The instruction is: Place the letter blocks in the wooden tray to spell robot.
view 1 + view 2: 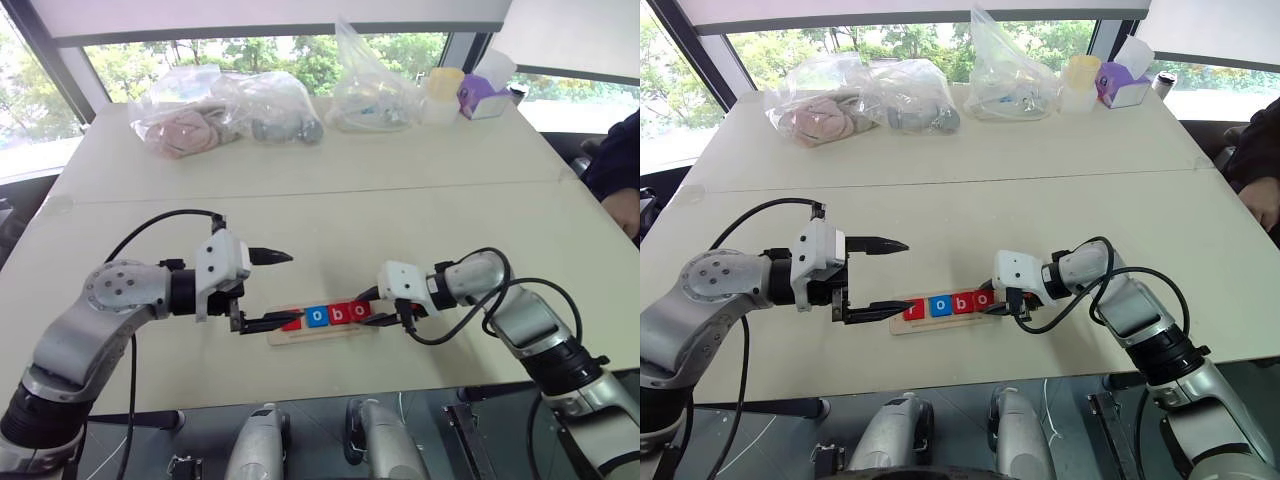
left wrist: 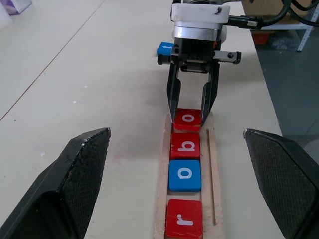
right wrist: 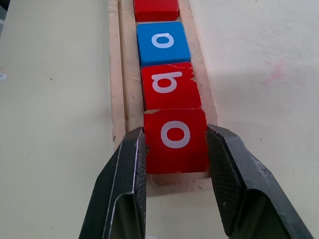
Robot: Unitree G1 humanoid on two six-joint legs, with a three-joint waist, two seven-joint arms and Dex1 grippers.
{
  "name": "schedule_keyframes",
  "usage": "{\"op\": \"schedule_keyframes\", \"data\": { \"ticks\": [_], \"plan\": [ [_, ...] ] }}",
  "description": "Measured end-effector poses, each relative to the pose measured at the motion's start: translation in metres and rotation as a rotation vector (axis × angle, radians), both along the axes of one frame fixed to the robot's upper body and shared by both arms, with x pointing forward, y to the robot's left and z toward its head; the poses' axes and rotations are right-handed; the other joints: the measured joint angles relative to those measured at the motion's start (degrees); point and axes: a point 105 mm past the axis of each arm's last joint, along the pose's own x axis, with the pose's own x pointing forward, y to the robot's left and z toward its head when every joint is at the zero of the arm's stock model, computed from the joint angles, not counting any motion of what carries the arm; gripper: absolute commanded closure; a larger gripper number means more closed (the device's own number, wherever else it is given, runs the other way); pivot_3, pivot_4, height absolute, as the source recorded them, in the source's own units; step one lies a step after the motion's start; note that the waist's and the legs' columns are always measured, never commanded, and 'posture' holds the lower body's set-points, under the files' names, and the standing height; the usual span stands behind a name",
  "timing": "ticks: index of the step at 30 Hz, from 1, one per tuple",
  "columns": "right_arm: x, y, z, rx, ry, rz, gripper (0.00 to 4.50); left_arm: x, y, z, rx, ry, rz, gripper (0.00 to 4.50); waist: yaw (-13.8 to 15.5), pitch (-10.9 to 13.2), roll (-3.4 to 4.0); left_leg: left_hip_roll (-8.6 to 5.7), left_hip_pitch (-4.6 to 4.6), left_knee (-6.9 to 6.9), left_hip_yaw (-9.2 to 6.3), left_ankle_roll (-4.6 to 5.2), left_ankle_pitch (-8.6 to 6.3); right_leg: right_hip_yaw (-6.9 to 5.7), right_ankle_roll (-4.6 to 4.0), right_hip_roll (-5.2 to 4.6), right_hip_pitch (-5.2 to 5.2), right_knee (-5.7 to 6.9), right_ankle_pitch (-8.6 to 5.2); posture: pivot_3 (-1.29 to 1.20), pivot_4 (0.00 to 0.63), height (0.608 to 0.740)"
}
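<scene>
The wooden tray (image 1: 283, 338) lies near the table's front edge and holds a row of letter blocks: red r (image 2: 184, 219), blue o (image 2: 184, 175), red b (image 2: 185, 146) and red o (image 3: 175, 134). My right gripper (image 1: 368, 308) is at the tray's right end, shut on the red o, with one finger against each side of it. A blue t block (image 2: 164, 49) lies on the table just behind that gripper. Over the tray's left end, my left gripper (image 1: 292, 288) stands wide open and holds nothing.
Clear plastic bags (image 1: 225, 112) with small items, a yellow cup (image 1: 443, 92) and a purple tissue box (image 1: 485, 95) line the table's far side. A person's arm (image 1: 618, 175) shows at the right edge. The table's front edge (image 1: 300, 395) runs close below the tray.
</scene>
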Motion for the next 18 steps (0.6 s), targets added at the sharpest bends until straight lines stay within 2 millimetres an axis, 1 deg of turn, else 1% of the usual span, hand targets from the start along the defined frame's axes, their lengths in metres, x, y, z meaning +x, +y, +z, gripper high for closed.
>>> {"op": "schedule_keyframes", "data": {
  "ticks": [3,5,6,8,9,10,15,18],
  "plan": [
    [0.000,0.000,0.000,-0.001,0.003,0.000,3.36,0.000,0.000,0.000,0.000,-0.001,-0.001,0.00,0.0,0.0,0.00,0.00,0.00,0.00,0.00,0.00,0.00,0.00,0.01,0.00,0.00,0.00,0.00,0.00,0.150,0.740],
    [0.000,0.000,0.000,-0.001,0.005,-0.001,2.27,0.000,0.000,0.000,-0.001,-0.002,-0.001,0.00,0.0,0.0,0.00,0.00,0.00,0.00,0.00,0.00,0.00,0.00,0.00,0.00,0.00,0.00,0.00,0.00,0.150,0.740],
    [0.000,0.000,0.000,-0.001,0.005,-0.001,1.83,0.000,0.000,0.000,-0.001,-0.002,-0.001,0.00,0.0,0.0,0.00,0.00,0.00,0.00,0.00,0.00,0.00,0.00,0.00,0.00,0.00,0.00,0.00,0.00,0.150,0.740],
    [0.000,0.000,0.000,-0.001,0.004,-0.002,0.71,0.000,0.000,0.000,-0.001,-0.002,-0.001,0.00,0.0,0.0,0.00,0.00,0.00,0.00,0.00,0.00,0.00,0.00,0.01,0.00,0.00,0.00,-0.01,0.00,0.150,0.740],
    [0.000,0.000,0.000,-0.001,0.004,-0.003,0.25,0.000,0.000,0.000,-0.001,-0.002,-0.001,0.00,0.0,0.0,0.00,0.00,0.00,0.00,0.00,0.00,0.00,0.00,0.01,0.00,0.00,0.01,-0.01,0.00,0.150,0.740],
    [0.000,0.000,0.000,-0.001,0.004,-0.003,0.11,0.000,0.000,0.000,-0.001,-0.002,-0.002,0.00,0.0,0.0,0.00,0.00,0.00,0.00,0.00,0.00,0.00,0.00,0.01,0.00,0.00,0.00,-0.01,0.00,0.150,0.740],
    [-0.001,0.001,0.001,0.002,0.017,-0.009,0.11,0.000,0.000,0.000,-0.001,-0.003,-0.003,0.00,0.0,0.0,0.00,0.00,0.00,0.00,0.00,0.00,0.00,0.00,0.00,0.00,0.00,0.01,0.00,0.00,0.150,0.740],
    [-0.001,0.009,0.012,0.047,0.015,-0.007,0.11,0.000,0.000,0.000,-0.001,-0.003,-0.003,0.00,0.0,0.0,0.00,0.00,0.00,0.00,-0.01,-0.01,0.01,0.00,0.01,0.00,0.00,0.02,0.00,0.00,0.150,0.740]
  ]
}}
